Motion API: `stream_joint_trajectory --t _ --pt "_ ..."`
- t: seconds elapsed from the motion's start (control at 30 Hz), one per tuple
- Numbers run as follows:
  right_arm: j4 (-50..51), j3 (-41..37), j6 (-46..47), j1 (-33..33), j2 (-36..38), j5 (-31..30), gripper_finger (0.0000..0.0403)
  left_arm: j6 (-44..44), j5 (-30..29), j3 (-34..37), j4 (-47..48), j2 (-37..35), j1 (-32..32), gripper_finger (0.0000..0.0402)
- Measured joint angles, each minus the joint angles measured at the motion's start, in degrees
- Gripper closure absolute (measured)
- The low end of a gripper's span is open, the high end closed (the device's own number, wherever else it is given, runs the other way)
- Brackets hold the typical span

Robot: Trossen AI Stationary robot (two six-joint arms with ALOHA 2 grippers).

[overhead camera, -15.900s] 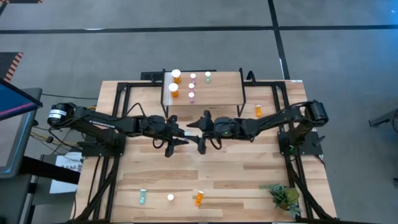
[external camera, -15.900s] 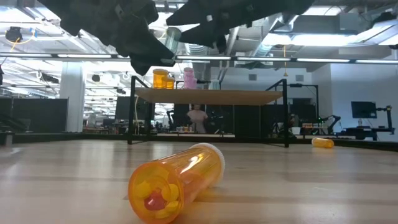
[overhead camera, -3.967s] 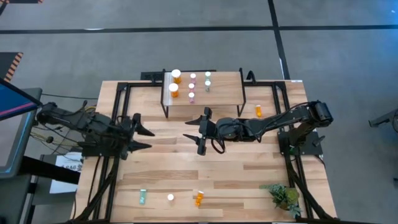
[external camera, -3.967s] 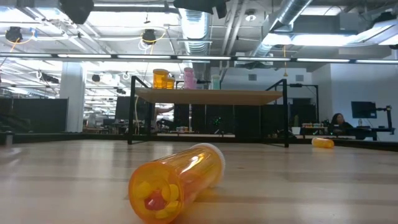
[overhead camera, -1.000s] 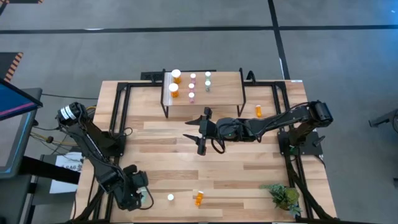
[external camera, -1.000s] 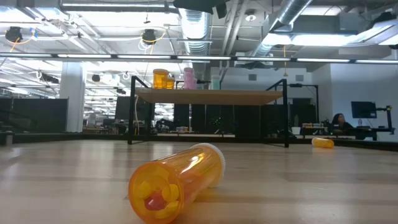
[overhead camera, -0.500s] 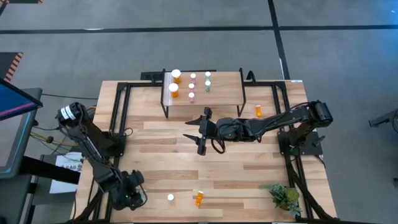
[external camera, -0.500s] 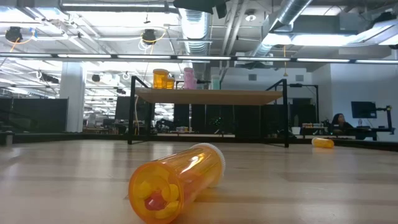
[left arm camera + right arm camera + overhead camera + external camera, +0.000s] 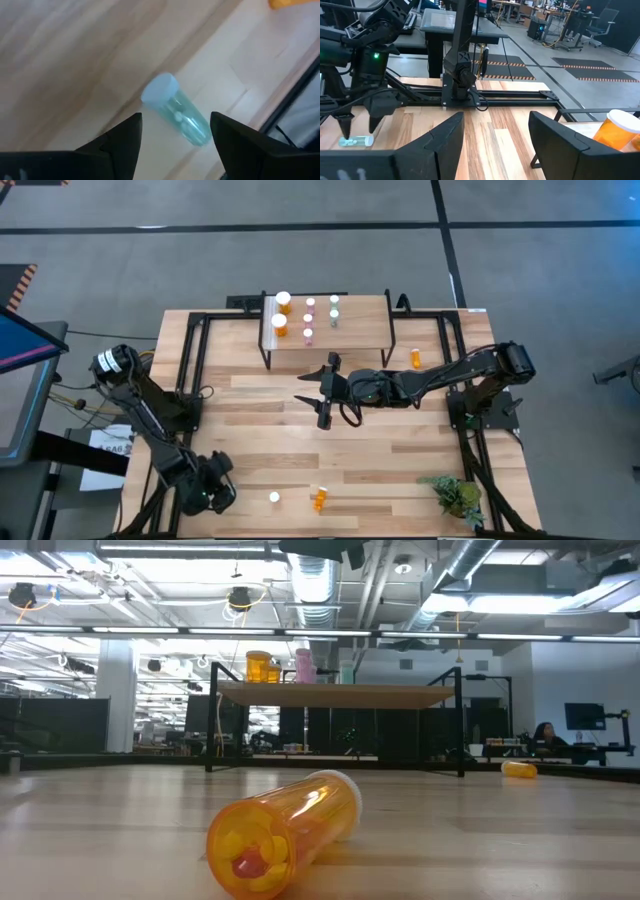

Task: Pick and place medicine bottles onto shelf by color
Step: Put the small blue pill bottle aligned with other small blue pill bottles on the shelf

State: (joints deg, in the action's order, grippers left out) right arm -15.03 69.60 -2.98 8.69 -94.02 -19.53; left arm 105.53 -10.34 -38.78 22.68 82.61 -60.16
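Your left gripper (image 9: 222, 496) hangs over the table's (image 9: 400, 450) near left corner, fingers spread and pointing down on either side of the teal bottle (image 9: 176, 116), which lies on its side on the wood with its white cap toward the table's middle; the fingertips are not touching it. From the right wrist view you can see the same bottle (image 9: 356, 141) just under those fingertips. Your right gripper (image 9: 322, 391) waits mid-table in front of the shelf (image 9: 360, 335), fingers spread and holding nothing. On the shelf stand two wide orange bottles (image 9: 281, 314) with big white lids at the left end, then three pink bottles (image 9: 309, 320), then two teal ones (image 9: 334, 311). An orange bottle (image 9: 416, 359) lies on the table just right of the shelf. Along the near edge, a white-capped bottle (image 9: 274, 498) stands right of your left gripper; you cannot tell its colour from above. Beside it an orange bottle (image 9: 285, 831) lies on its side, pills visible through its base in the low view. A small plant (image 9: 458, 498) sits at the near right corner.
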Motion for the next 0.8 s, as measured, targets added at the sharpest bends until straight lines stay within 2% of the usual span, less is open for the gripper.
stream_joint_trajectory --t 0.17,0.37,0.57,0.8 --pt "0.00 0.00 0.00 0.00 0.00 -0.01 0.0158 -2.17 0.13 0.01 0.46 0.56 1.11 0.0180" --pt "0.00 0.00 0.00 0.00 0.00 0.00 0.0158 -6.08 5.29 -0.32 -1.16 4.99 1.83 0.0180" --pt "0.00 0.00 0.00 0.02 0.00 -0.02 0.0158 -9.28 6.43 -3.83 5.04 6.23 1.81 0.0180" --pt "0.00 0.00 0.00 0.01 0.00 -0.01 0.0158 -16.20 11.56 -5.23 8.85 6.58 1.68 0.0180"
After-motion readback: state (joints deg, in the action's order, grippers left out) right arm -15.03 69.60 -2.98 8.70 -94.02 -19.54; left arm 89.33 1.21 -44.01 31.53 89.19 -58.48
